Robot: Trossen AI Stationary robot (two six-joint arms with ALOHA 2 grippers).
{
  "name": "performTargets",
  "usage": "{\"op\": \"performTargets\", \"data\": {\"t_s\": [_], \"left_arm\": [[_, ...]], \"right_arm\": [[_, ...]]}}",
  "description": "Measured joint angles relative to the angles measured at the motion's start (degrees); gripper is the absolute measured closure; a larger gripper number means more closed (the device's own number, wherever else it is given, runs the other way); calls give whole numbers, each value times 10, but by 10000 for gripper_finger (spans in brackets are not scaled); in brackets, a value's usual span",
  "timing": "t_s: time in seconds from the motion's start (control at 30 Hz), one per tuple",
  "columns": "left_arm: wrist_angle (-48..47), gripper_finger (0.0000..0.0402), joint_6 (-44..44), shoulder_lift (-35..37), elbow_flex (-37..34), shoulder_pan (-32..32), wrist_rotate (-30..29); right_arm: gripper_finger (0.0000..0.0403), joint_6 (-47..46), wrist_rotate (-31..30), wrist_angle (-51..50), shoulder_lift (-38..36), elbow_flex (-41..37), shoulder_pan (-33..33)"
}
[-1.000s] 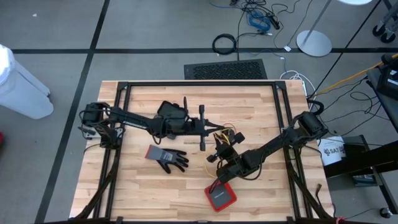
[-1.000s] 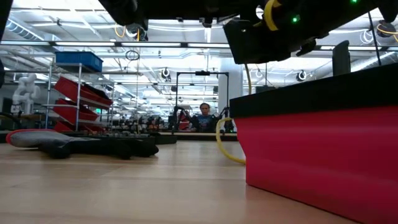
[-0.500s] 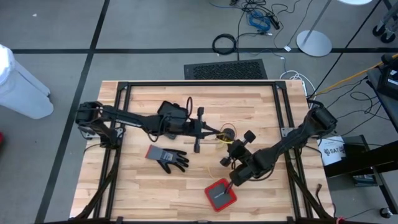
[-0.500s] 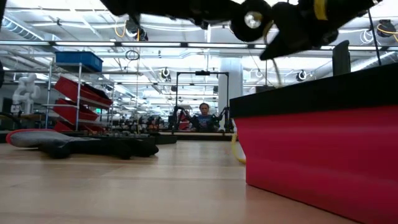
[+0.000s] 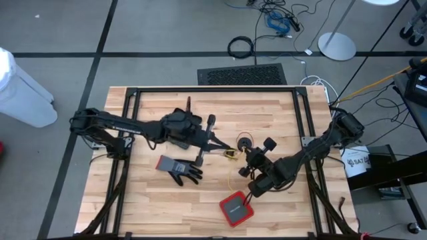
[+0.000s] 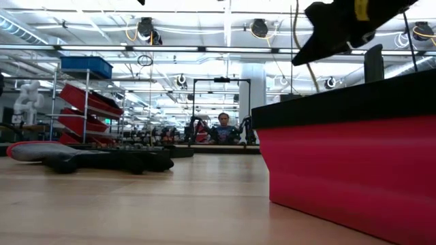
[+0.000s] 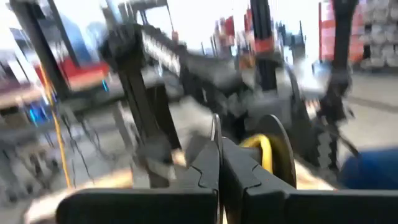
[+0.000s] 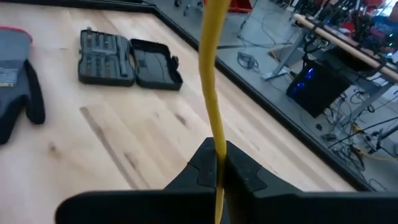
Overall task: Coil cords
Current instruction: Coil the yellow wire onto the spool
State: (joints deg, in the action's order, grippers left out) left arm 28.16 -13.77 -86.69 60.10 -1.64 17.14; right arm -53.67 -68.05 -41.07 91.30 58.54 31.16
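Observation:
A thin yellow cord is strung in the air between my two grippers over the middle of the table. A small coil of it shows in the high view. My right gripper is shut on the cord. My left gripper reaches in from the table's left. It is shut, with a yellow piece of cord at its tips. In the left wrist view the shut fingers have yellow cord just beyond them. My left gripper is shut with the yellow cord's end at its tips, reaching level from the table's left. Blur hides the place of contact in its wrist view, so I cannot tell which part it has. My right gripper pinches the yellow cord between its two fingers, which lie across it. The cord runs straight on past the fingers, down toward the table.
A grey glove lies on the table below the left arm. A red box stands near the front edge, under the right arm. An open black tool case lies beyond the glove. A black frame borders the table.
Both grippers have risen, and the right one has also gone toward the table's right edge. Both wrists have rolled. The yellow cord's loop, which hung down to the table beside the red box, now hangs behind the box in the low view.

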Motion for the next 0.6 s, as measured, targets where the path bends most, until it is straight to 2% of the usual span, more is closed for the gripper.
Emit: {"op": "performTargets", "data": {"t_s": [0.17, 0.37, 0.5, 0.6], "left_arm": [[110, 402, 4, -29, 0, 0, 1], [281, 402, 15, -96, 0, 3, -26], [406, 402, 45, -145, 0, 10, -27], [464, 402, 61, -174, 0, 15, -28]], "right_arm": [[403, 76, -27, 69, 0, 0, -14], [403, 158, -40, 146, 1, 0, -30], [403, 193, -41, 180, 1, 0, -34], [403, 203, -40, 187, 1, 0, -34]]}}
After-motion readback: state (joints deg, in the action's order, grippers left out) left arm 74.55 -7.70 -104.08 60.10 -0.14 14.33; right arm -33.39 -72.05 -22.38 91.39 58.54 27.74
